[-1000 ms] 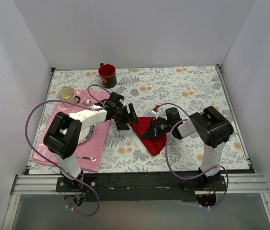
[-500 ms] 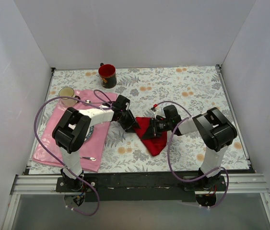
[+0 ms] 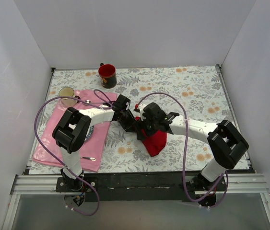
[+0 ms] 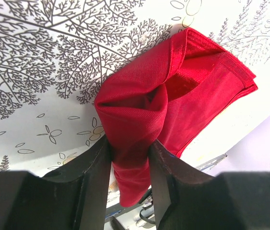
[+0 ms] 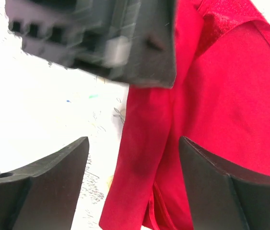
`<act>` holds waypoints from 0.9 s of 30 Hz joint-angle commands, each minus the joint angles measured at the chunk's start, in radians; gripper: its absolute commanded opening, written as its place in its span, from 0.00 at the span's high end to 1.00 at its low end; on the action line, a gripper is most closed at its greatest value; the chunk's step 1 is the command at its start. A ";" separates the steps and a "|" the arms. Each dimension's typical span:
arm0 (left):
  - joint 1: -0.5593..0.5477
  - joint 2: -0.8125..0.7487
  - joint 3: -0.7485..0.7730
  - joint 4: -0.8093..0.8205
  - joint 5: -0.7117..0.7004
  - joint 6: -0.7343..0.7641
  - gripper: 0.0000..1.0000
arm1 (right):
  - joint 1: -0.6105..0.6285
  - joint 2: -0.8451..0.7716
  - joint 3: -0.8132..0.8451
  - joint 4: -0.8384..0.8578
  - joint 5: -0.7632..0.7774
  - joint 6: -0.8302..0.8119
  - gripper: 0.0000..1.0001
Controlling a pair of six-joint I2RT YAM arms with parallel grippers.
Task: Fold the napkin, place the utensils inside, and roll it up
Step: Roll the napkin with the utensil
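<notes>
Red cloth bunched at the middle of my screen: the napkin [image 3: 156, 142] lies crumpled on the floral tablecloth [image 3: 197, 91], just off the table's centre toward 5 o'clock in the overhead view, with both arms meeting over its upper left end. The left gripper [image 3: 129, 123] comes in from 10 o'clock, and on its wrist camera I see its black fingers [image 4: 89, 182] clamped on a gathered fold of the napkin [image 4: 187, 105], which twists up from the pinch and fans out toward 1 o'clock. The right gripper [image 3: 142, 130] reaches across from 4 o'clock. On its own camera the fingers [image 5: 53, 177] stand wide apart and grip nothing. The napkin [image 5: 211, 96] runs between them without touching either, and the left gripper [image 5: 101, 38] sits blurred at 11 o'clock. Elsewhere on the table, well apart from the napkin, a red mug [image 3: 107, 74] stands at 11 o'clock, and a pink placemat [image 3: 58, 148] lies at 8 o'clock, a pale cup [image 3: 66, 93] at its far corner.
</notes>
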 commanded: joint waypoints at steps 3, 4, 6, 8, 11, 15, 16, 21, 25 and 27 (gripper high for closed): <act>0.013 0.010 -0.008 -0.064 -0.013 0.010 0.83 | 0.213 -0.026 0.020 -0.081 0.541 -0.046 0.16; 0.014 0.008 -0.011 -0.066 -0.009 0.010 0.83 | 0.235 -0.011 0.020 -0.066 0.586 -0.023 0.09; 0.023 0.004 -0.012 -0.067 -0.001 0.003 0.83 | 0.296 0.008 0.022 -0.051 0.688 -0.013 0.09; 0.025 0.002 -0.012 -0.072 0.004 0.002 0.82 | 0.327 0.042 0.022 -0.028 0.745 -0.003 0.09; 0.031 0.005 -0.012 -0.072 0.014 0.003 0.82 | 0.367 0.086 0.036 -0.020 0.827 0.006 0.14; 0.033 0.007 -0.012 -0.072 0.028 0.000 0.82 | 0.381 0.131 0.028 -0.004 0.898 0.004 0.23; 0.033 0.007 -0.012 -0.073 0.031 0.000 0.82 | 0.381 0.135 0.020 0.009 0.899 0.000 0.25; 0.037 0.010 -0.009 -0.073 0.036 0.016 0.82 | 0.379 0.141 -0.015 0.055 0.924 -0.013 0.41; 0.039 0.007 -0.005 -0.069 0.034 0.062 0.82 | 0.373 0.158 -0.017 0.065 0.911 -0.027 0.70; 0.039 -0.012 -0.018 -0.046 0.021 0.077 0.79 | 0.364 0.167 -0.017 0.072 0.878 -0.032 0.83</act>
